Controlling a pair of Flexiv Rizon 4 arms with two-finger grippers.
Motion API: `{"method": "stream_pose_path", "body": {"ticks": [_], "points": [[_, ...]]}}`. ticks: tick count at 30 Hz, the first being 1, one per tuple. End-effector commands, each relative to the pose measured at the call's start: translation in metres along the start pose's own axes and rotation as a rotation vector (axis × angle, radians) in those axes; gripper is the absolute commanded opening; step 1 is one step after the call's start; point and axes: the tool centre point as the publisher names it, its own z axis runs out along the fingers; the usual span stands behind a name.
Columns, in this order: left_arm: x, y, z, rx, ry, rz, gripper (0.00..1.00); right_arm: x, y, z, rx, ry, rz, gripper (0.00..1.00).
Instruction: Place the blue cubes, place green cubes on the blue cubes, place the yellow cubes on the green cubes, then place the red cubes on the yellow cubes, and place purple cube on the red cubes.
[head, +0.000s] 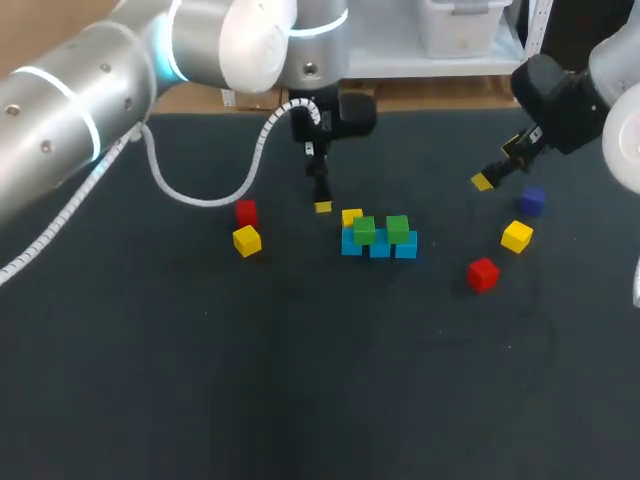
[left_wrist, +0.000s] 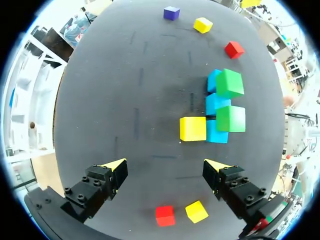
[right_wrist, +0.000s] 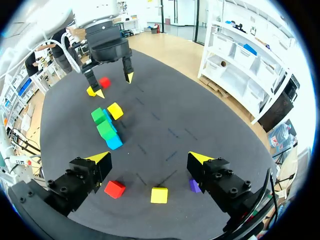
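Our left gripper (left_wrist: 165, 167), open like the right gripper (right_wrist: 150, 161), should drop squarely over the small yellow cube (left_wrist: 193, 128) without nudging the 2 green cubes (left_wrist: 230, 118) alongside.

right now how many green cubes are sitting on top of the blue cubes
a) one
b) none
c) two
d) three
c: the left wrist view shows two green cubes resting on the row of blue cubes, while the nearest yellow cube sits on the table beside the row.

Cube row (head: 380, 249), pair (head: 397, 229) atop (lone cube (head: 351, 216) behind)
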Motion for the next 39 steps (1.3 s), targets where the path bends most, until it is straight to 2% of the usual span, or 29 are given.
{"method": "stream_pose_path", "body": {"ticks": [1, 10, 23, 39], "points": [[0.005, -0.012, 0.0, -0.017, -0.059, -0.007, 1.0, 0.0, 0.0, 0.0, 0.0, -0.001, 0.0, 1.0], [-0.003, -0.023, 0.002, 0.006, -0.113, 0.012, 1.0, 0.0, 0.0, 0.0, 0.0, -0.001, 0.0, 1.0], [-0.009, -0.043, 0.012, 0.047, -0.13, -0.001, 1.0, 0.0, 0.0, 0.0, 0.0, -0.001, 0.0, 1.0], [-0.008, -0.025, 0.022, 0.02, -0.136, -0.034, 1.0, 0.0, 0.0, 0.0, 0.0, -0.001, 0.0, 1.0]]}}
